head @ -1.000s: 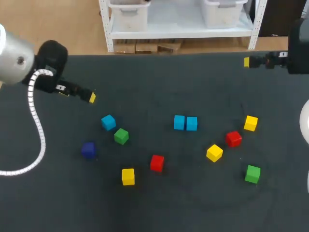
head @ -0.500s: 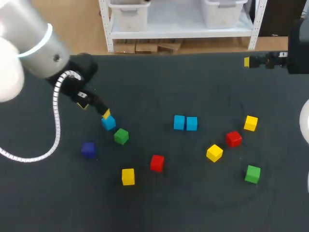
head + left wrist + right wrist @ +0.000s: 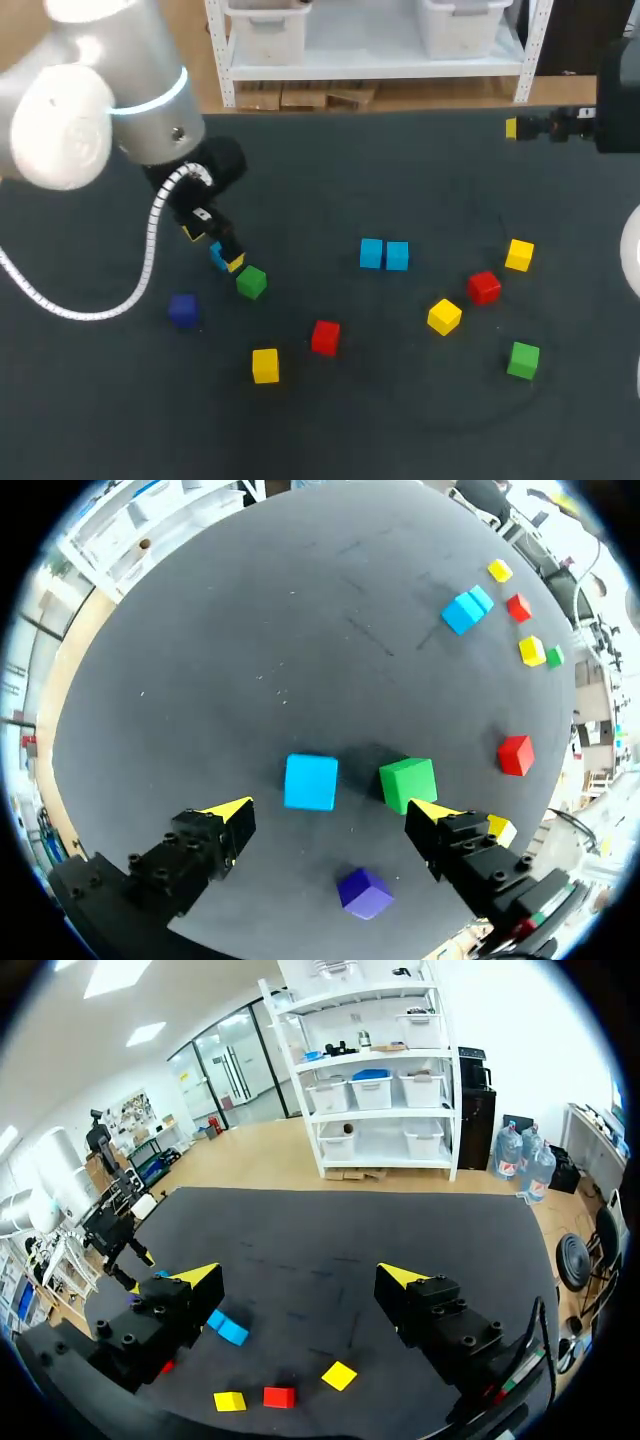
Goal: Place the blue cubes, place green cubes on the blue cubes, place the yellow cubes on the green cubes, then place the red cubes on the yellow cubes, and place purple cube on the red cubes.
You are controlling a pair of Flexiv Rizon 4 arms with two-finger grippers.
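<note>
**Q:** What fills the figure?
**A:** A dark surface (image 3: 400, 160). The left arm (image 3: 100, 110) hangs over its left part, and the right arm (image 3: 615, 110) sits at the far right edge. The right jaws are wide and empty, probably held there to stay clear.

**Q:** And the left jaws?
**A:** They are spread wide and touch nothing. The lone blue cube (image 3: 311, 782) rests on the surface between them and just ahead, a stance suited to closing on it.

**Q:** Why that cube?
**A:** Blue is the base layer. The two blue cubes (image 3: 384, 254) lie touching at mid-surface, so this one likely joins them.

**Q:** Any hazard?
**A:** The green cube (image 3: 408, 783) lies just beside the blue one, close to one yellow tip, and may be nudged. The purple cube (image 3: 364, 892) sits apart, nearer the wrist.
</note>
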